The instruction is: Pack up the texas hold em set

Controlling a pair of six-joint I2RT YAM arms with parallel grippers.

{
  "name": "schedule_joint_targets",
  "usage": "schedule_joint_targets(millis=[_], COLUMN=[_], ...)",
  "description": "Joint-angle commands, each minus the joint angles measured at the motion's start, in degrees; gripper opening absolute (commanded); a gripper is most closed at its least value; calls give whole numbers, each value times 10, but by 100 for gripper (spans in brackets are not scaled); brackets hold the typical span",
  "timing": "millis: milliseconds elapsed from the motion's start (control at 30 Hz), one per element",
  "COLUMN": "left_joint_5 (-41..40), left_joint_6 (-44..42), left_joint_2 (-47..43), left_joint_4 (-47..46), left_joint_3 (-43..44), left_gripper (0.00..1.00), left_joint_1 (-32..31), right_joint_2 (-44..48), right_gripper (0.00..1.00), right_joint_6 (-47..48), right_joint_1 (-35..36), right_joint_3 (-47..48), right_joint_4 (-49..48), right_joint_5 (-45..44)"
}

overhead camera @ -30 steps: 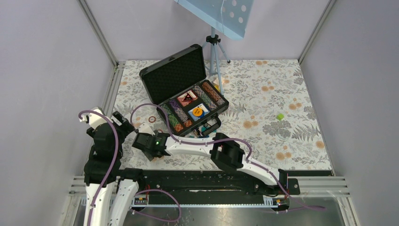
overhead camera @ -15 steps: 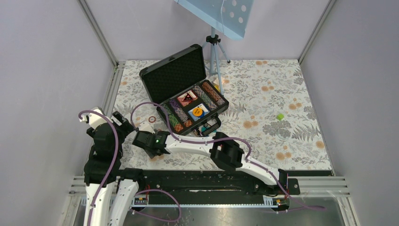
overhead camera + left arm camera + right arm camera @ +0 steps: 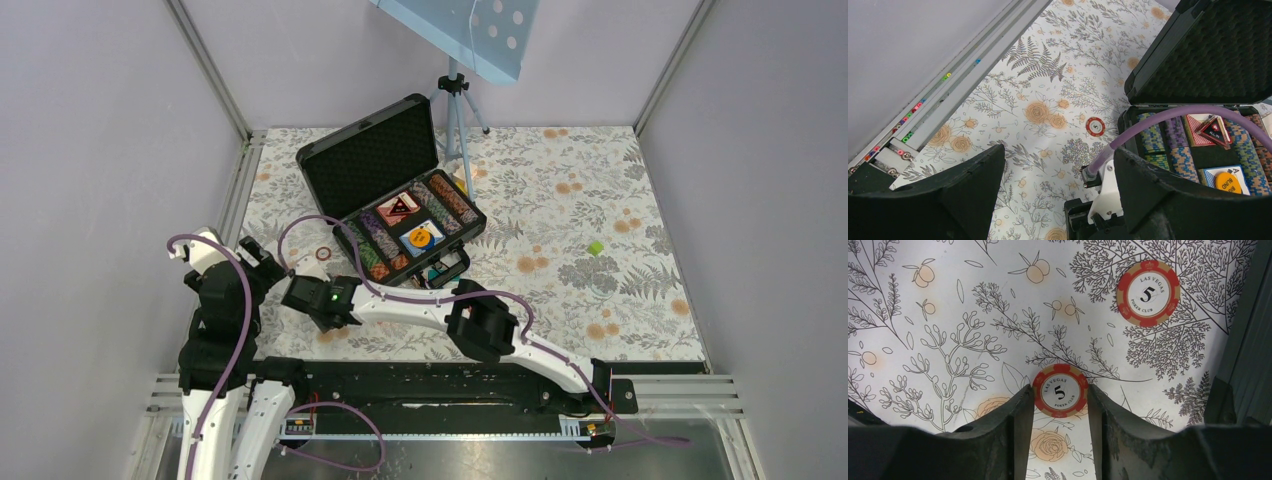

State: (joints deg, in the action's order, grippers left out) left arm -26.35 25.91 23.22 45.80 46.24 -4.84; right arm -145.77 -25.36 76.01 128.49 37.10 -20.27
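The black case point(image 3: 372, 152) of the texas hold em set stands open at the back left, with rows of striped chips point(image 3: 375, 250) and card decks point(image 3: 400, 208) inside. Two red "5" chips lie on the floral cloth. My right gripper point(image 3: 1060, 401) has its fingertips against both sides of the nearer chip point(image 3: 1060, 391), which lies flat. The other chip point(image 3: 1148, 293) lies beyond it, beside the case wall point(image 3: 1248, 340); the left wrist view shows this chip point(image 3: 1095, 126) too. My left gripper point(image 3: 1058, 175) is open over bare cloth, just left of the right wrist.
A tripod point(image 3: 455, 105) with a blue perforated panel point(image 3: 470, 25) stands behind the case. A small green block point(image 3: 595, 247) lies to the right. Teal and blue pieces point(image 3: 442, 272) sit at the case's front. A metal rail point(image 3: 938, 90) runs along the left edge.
The right gripper's fingers have closed in on the red chip. Its wrist has shifted slightly toward the back. The left arm has stayed still.
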Motion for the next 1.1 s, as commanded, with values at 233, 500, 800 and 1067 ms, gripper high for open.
schedule_joint_targets(millis=[233,500,800,1067], left_joint_5=[-14,-13,-14,-15], left_joint_6=[-5,-6,-6,-5], left_joint_2=[-3,-5,-5,-6], left_joint_4=[-23,-23,-23,-23], left_joint_3=[2,1,1,1], left_gripper=[79,79,79,79], left_joint_1=[-3,-3,-3,-3], right_joint_2=[28,112,146,164], right_gripper=[42,42,43,43], right_joint_6=[4,-3,-1,-2], right_joint_1=[-8,-8,-8,-9], right_joint_3=[-58,-163,-162,-161], right_joint_4=[5,-51,-55,-55], right_joint_5=[-3,-5,-10,-16])
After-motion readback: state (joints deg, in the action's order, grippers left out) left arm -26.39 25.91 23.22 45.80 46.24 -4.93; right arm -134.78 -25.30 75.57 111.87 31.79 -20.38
